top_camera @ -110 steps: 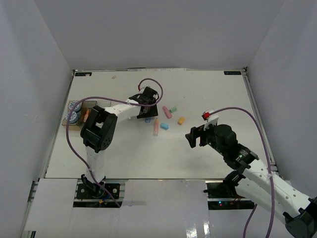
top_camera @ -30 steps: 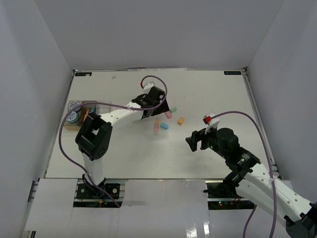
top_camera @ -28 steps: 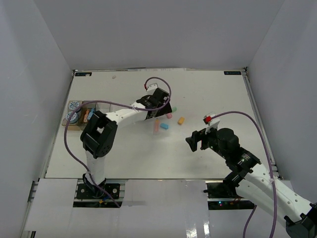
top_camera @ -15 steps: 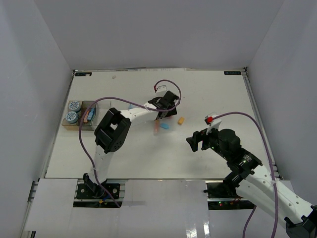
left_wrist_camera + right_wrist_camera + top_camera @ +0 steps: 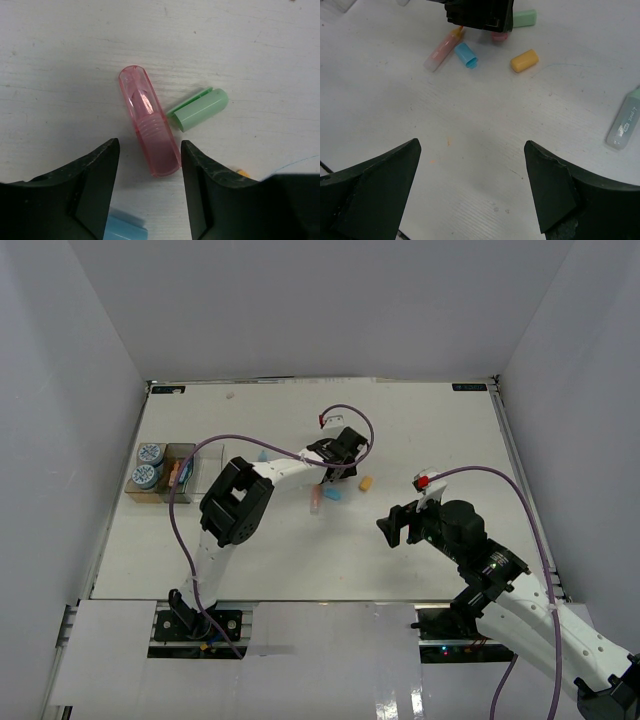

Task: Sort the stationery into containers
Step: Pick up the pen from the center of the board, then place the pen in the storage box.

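Note:
My left gripper (image 5: 340, 452) is open, low over a cluster of stationery in the middle of the table. In the left wrist view its jaws (image 5: 148, 162) stand either side of the near end of a clear pink piece (image 5: 149, 127), not touching it. A green piece (image 5: 198, 109) lies beside the pink one. A blue piece (image 5: 331, 494), a long pink piece (image 5: 316, 499) and an orange piece (image 5: 366, 482) lie close by. Two patterned rolls (image 5: 148, 464) sit in the tan bin (image 5: 160, 496) at far left. My right gripper (image 5: 395, 525) is open and empty.
A clear bin (image 5: 188, 468) beside the tan one holds a few pastel pieces. A small blue piece (image 5: 263, 454) lies behind the left arm. The right wrist view shows a mint-grey marker (image 5: 625, 119) lying apart at the right. White walls enclose the table.
My left gripper has moved a little to the right, to over the pink and green pieces. The right arm has barely moved.

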You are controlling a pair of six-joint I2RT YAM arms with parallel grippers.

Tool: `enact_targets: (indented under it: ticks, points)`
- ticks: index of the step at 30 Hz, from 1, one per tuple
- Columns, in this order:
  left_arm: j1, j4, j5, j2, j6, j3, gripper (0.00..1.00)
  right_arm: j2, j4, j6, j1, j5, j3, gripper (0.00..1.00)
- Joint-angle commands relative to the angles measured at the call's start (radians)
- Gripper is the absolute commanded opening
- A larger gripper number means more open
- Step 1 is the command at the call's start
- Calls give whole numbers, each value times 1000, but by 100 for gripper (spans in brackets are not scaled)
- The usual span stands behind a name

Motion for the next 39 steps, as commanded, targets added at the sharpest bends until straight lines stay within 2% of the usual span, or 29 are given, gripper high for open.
enact_targets:
  ticks: [1,12,18,21,23,26,33,35,39]
  points:
    - [-6,-9,-34,4,13,10,61,-11,8,11,2,7,-3,90]
    - [-3,-12,-64,-45,82,-28,31,-11,11,11,3,4,-7,90]
    - [18,5,-66,-87,216,-11,28,-23,5,11,3,13,-7,90]
    - [50,25,-52,-154,283,-55,28,-31,-6,8,2,28,-1,90]
    - [90,28,-43,-202,328,-95,28,-34,-6,7,3,28,0,90]
    - [155,52,-34,-373,395,-209,28,-32,-6,3,2,27,2,90]
    - [380,96,24,-686,585,-442,28,-21,5,-3,2,7,8,90]
    - [429,96,43,-740,642,-490,28,-20,9,-7,3,4,10,90]
    - [607,88,67,-821,696,-545,27,-18,8,-12,2,1,13,90]
